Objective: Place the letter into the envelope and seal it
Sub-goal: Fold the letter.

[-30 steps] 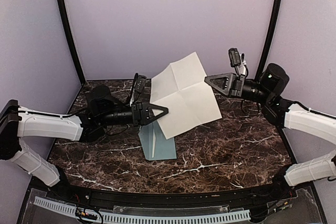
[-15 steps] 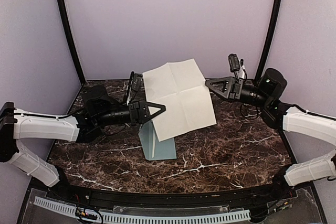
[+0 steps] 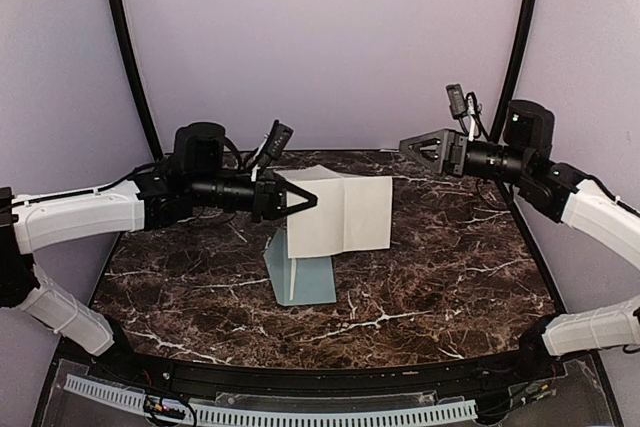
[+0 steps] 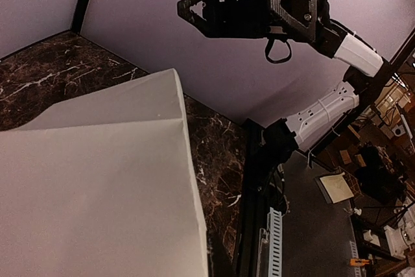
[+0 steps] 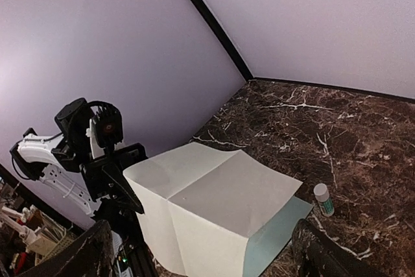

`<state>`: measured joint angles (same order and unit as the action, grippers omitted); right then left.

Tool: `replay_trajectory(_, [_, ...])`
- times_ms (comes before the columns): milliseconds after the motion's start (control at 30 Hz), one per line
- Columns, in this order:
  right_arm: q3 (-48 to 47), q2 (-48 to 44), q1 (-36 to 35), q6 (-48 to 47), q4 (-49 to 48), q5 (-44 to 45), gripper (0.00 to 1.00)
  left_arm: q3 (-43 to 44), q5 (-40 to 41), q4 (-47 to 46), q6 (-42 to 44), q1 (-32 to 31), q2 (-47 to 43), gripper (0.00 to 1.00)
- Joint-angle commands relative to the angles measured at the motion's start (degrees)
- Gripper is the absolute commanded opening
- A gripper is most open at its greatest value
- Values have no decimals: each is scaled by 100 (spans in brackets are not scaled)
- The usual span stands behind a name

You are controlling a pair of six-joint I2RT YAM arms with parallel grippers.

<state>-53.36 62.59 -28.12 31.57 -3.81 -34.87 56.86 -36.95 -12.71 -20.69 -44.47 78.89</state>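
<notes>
Progress early. On bench (image 3: 450, 267), nothing inserted: letter (image 3: 345, 212) aloft, creased, drooping over envelope (image 3: 310, 282) lying flat below. Left tool (image 3: 308, 203) clamped on letter's edge; right tool (image 3: 410, 147) spread wide, empty. Folding, insertion, sealing left.

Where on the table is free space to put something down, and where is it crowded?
Free: the marble table right of the envelope, up to the right arm; also the near-left part, left of the envelope. Crowded: the middle, where the left gripper holds the letter above the envelope, the glue stick beside it.
</notes>
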Motion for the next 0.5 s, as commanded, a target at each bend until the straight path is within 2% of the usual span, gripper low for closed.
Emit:
replay_trajectory(0, [-662,267,-330,-1486,1484,-132,93,760,-824,1742,1346,-5,326,0])
replay_trajectory(200, [-1470,902,-1153,-2390,2297,-390,92,1590,-1447,2871,2209,-5,865,0])
replay_trajectory(367, [-1931,1454,-1591,-2888,3053,-321,89,1713,-1763,2964,2358,-4,1018,0])
replay_trajectory(467, [-2038,1654,-1726,-3068,3318,-275,83,1706,-1978,2959,2327,-9,1023,0])
